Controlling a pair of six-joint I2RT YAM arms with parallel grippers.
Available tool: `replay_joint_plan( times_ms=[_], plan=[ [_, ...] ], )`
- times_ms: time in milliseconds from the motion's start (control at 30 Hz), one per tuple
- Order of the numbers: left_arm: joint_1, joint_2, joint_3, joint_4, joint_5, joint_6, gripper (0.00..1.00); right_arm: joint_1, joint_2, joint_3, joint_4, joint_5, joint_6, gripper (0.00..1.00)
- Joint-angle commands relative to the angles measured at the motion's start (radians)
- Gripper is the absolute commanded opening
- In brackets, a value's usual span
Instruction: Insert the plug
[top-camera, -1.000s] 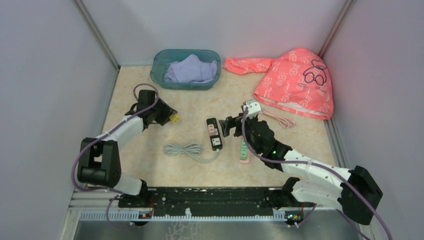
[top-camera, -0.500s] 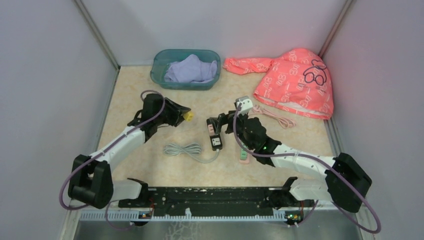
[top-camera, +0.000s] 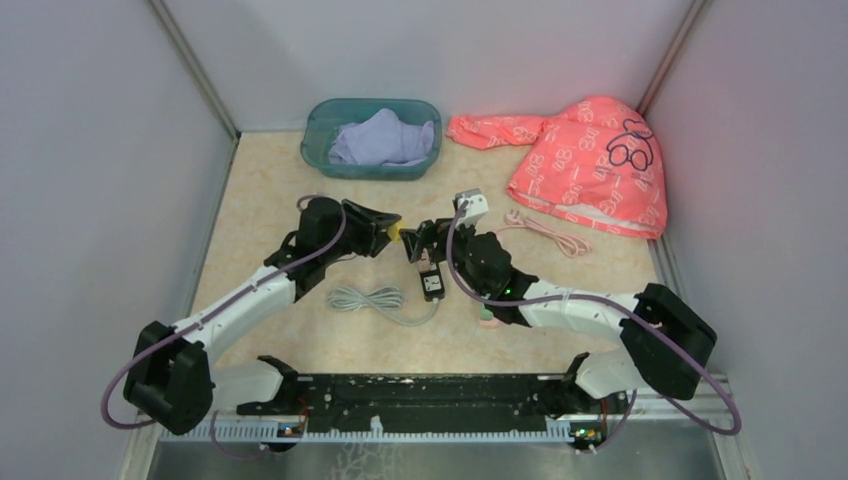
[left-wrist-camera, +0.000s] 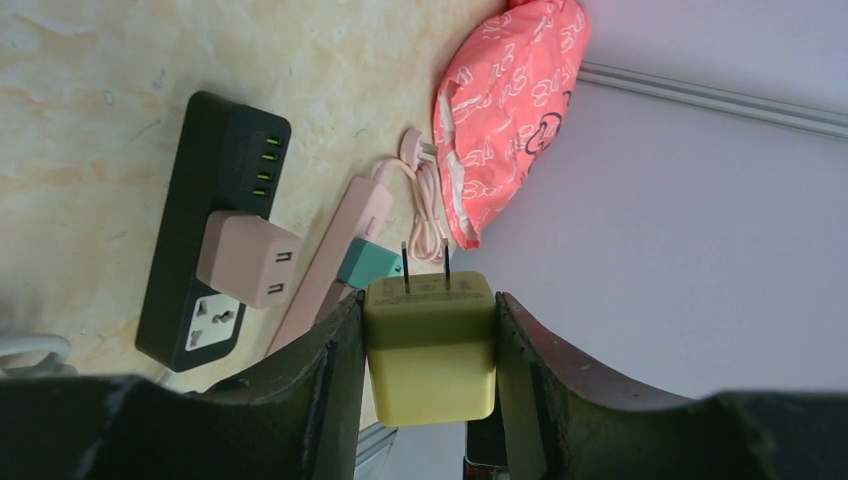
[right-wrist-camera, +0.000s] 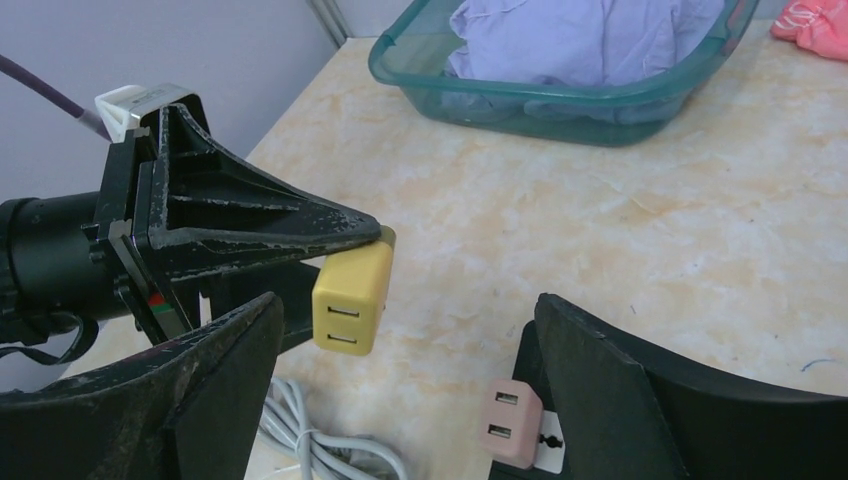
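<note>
My left gripper (left-wrist-camera: 430, 300) is shut on a yellow plug (left-wrist-camera: 430, 345), prongs pointing away from the wrist, held above the table near its middle (top-camera: 395, 232). A black power strip (left-wrist-camera: 215, 190) lies on the table with a pink adapter (left-wrist-camera: 247, 258) plugged into it and a free white socket beside that. My right gripper (right-wrist-camera: 410, 300) stands open just right of the yellow plug (right-wrist-camera: 352, 290), over the far end of the black strip (top-camera: 432, 283). Nothing is between its fingers. The two grippers face each other, a short gap apart.
A pink power strip (left-wrist-camera: 340, 250) with a teal adapter (left-wrist-camera: 368, 265) lies right of the black one. A coiled grey cable (top-camera: 365, 298) lies at front left. At the back stand a teal basin (top-camera: 318, 140) of lilac cloth and a pink garment (top-camera: 590, 160), with a pink cable (top-camera: 545, 228).
My left arm has swung right toward the table's middle with the yellow plug. My right arm has moved left over the black strip to meet it.
</note>
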Motion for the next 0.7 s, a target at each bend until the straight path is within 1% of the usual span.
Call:
replay_joint_plan(
  times_ms=[0,233,533,667],
  plan=[
    [-0.035,-0.036,-0.003,0.049,-0.074,-0.093,0.26,0.027,0.03,0.073,0.107,0.042,-0.009,0.94],
    [-0.062,-0.034,0.008,0.052,-0.097,-0.118,0.26,0.049,0.081,0.101,0.112,0.083,-0.047,0.85],
    [-0.081,-0.032,0.006,0.074,-0.113,-0.135,0.26,0.07,0.14,0.125,0.119,0.108,-0.067,0.64],
    [-0.09,-0.033,-0.001,0.082,-0.116,-0.149,0.26,0.075,0.158,0.127,0.128,0.123,-0.071,0.6]
  ],
)
